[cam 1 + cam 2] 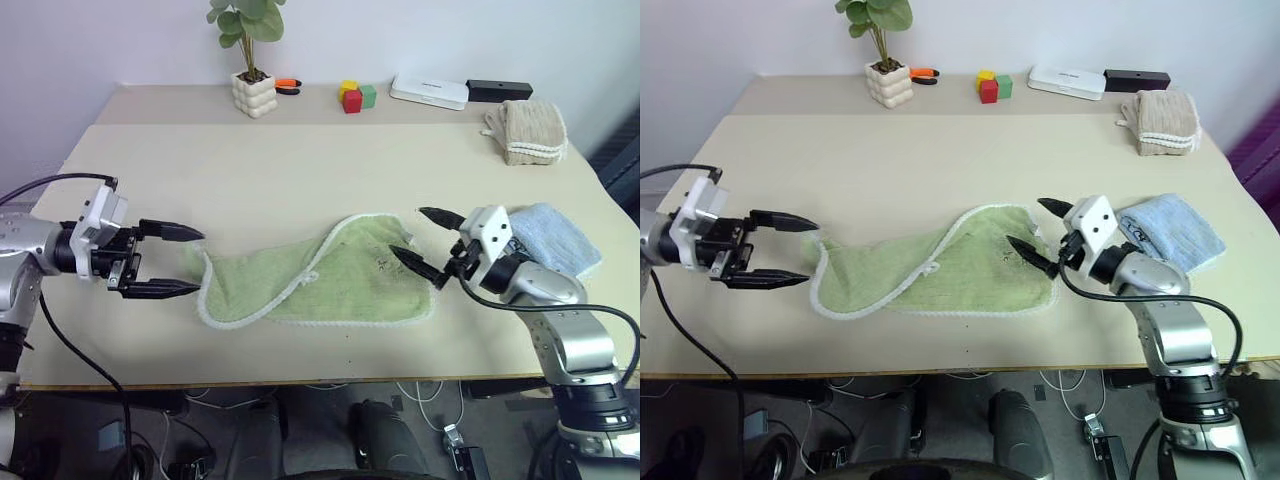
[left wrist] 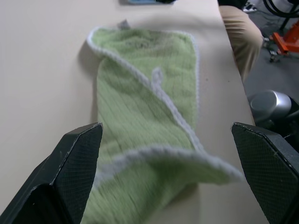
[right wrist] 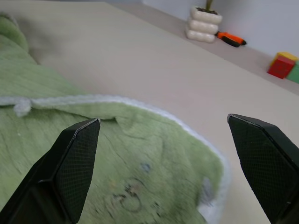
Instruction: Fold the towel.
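Green terry towel [image 1: 320,285] lies rumpled mid-table, one flap already lapped over. From my seat: left gripper [image 1: 172,262] spread wide, holding nothing, just off the curled left hem. Right gripper [image 1: 426,241] equally wide over the right corner (blue towel [image 1: 556,236] just beside). Risk: pinching both layers, or dragging the blue towel.

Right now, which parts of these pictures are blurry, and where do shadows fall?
Left wrist view: the near edge of the green towel is blurred, its far end sharper. Right wrist view: the plant pot and blocks behind are soft. Left eye view: a soft shadow lies on the table under the towel's raised left edge.
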